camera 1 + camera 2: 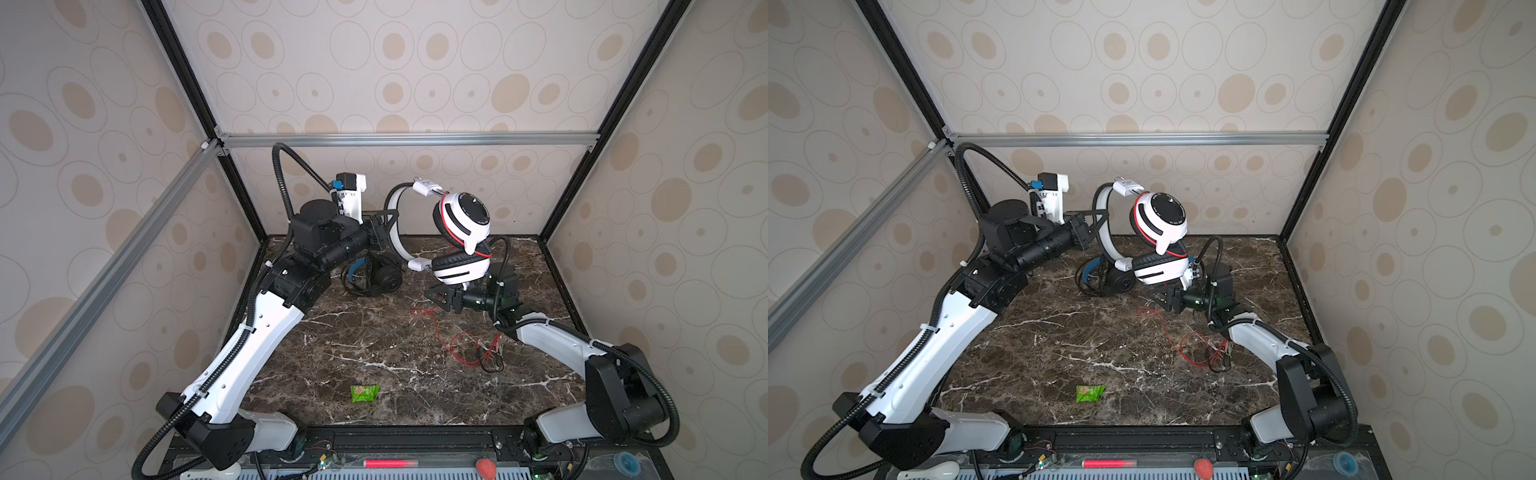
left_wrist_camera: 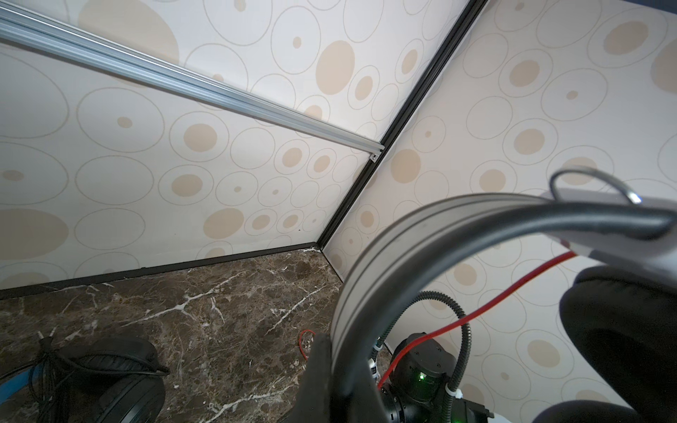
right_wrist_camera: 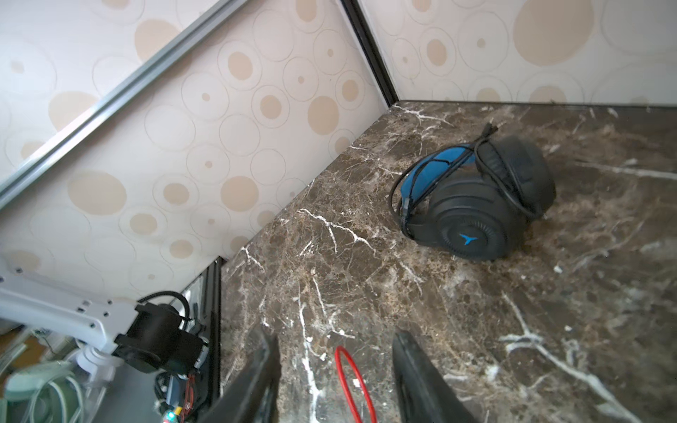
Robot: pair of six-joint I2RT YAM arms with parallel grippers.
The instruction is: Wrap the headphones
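Observation:
The white headphones (image 1: 463, 220) (image 1: 1160, 220) hang in the air over the back of the table, ear cups to the right. My left gripper (image 1: 388, 226) (image 1: 1098, 226) (image 2: 337, 373) is shut on their white headband (image 2: 366, 278). Their thin red cable (image 1: 440, 336) (image 1: 1173, 336) (image 2: 476, 311) trails down and lies in loose loops on the marble. My right gripper (image 1: 432, 296) (image 1: 1152, 297) (image 3: 335, 337) sits low under the lower ear cup, jaws apart, with a loop of the red cable (image 3: 351, 381) between them. The black headphones (image 1: 376, 276) (image 1: 1108, 278) (image 3: 472, 205) (image 2: 110, 377) lie at the back with their cable wound round them.
A green packet (image 1: 364, 393) (image 1: 1089, 392) lies near the front of the marble table (image 1: 374, 340). Patterned walls close in the back and both sides. A tangle of thin wires (image 1: 490, 361) lies at the red cable's end, by my right arm.

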